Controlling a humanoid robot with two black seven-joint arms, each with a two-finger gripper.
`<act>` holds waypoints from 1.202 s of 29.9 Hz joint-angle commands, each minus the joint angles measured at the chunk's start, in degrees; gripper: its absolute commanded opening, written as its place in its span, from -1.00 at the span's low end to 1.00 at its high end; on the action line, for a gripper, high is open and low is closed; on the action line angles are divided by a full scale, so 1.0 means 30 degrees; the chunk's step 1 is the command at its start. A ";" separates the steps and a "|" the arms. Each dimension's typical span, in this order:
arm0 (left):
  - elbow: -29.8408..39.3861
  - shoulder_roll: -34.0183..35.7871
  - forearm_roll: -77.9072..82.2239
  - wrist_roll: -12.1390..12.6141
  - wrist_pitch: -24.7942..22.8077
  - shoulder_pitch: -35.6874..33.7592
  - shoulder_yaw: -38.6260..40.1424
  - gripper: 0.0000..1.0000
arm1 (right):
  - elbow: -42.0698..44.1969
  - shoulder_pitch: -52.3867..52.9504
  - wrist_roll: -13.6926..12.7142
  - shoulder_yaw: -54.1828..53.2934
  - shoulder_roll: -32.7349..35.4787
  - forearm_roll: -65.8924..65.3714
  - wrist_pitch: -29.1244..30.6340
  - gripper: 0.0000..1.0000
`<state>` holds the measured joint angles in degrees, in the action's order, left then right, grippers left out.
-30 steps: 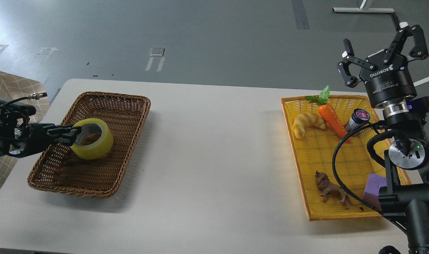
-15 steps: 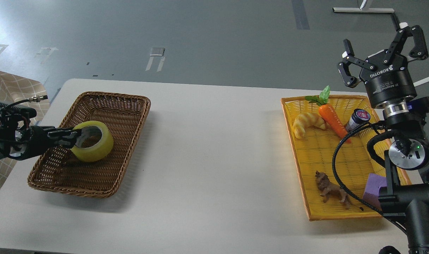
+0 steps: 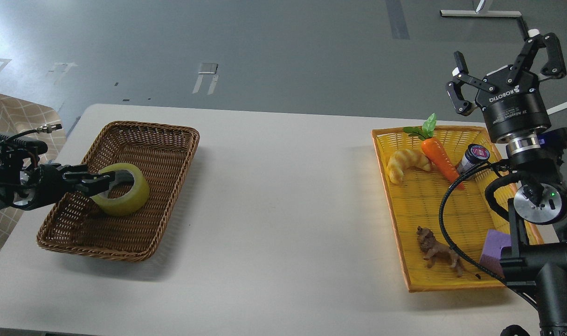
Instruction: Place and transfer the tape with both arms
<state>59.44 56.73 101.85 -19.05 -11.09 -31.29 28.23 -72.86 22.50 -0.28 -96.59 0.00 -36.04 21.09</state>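
The tape (image 3: 124,192), a yellow ring with a grey-white core, lies in the brown wicker basket (image 3: 162,154) at the left of the table, its hole facing up and towards me. My left gripper (image 3: 100,182) comes in from the left at the roll's left rim. Its fingers (image 3: 88,180) are spread a little, one over the hole and one outside the rim, and look loose on the roll. My right gripper (image 3: 503,65) is open and empty, pointing up, high above the back right corner of the yellow tray (image 3: 404,242).
The yellow tray at the right holds a croissant toy (image 3: 406,163), a carrot (image 3: 439,158), a small jar (image 3: 472,156), a toy lion (image 3: 437,252) and a purple block (image 3: 493,249). My right arm and its black cable (image 3: 444,219) hang over the tray.
The tape has sunk from a tilted, lifted pose to lie flatter on the basket floor. My left gripper's fingers have spread at its rim. The right arm has not moved.
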 commanded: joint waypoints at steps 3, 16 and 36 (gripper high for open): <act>0.1421 0.0366 -0.5277 -0.0065 -0.0489 -0.2421 0.0111 0.67 | -0.0028 -0.0001 0.0005 0.0000 0.0000 0.0000 0.0030 0.96; 0.1455 -0.2440 -2.6201 -0.0153 -0.4733 -0.8641 0.1072 0.95 | -0.0292 0.0291 -0.0024 0.0000 0.0087 0.0000 0.0323 1.00; 0.0754 -1.2081 -2.9759 0.0169 -0.5635 -0.3840 0.7317 0.95 | 0.1668 0.1755 -0.1489 0.0879 0.0995 0.4336 0.1286 1.00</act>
<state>62.93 24.10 11.97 -18.68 -28.00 -45.94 48.92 -69.91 26.98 -4.56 -94.26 2.37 -23.13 23.43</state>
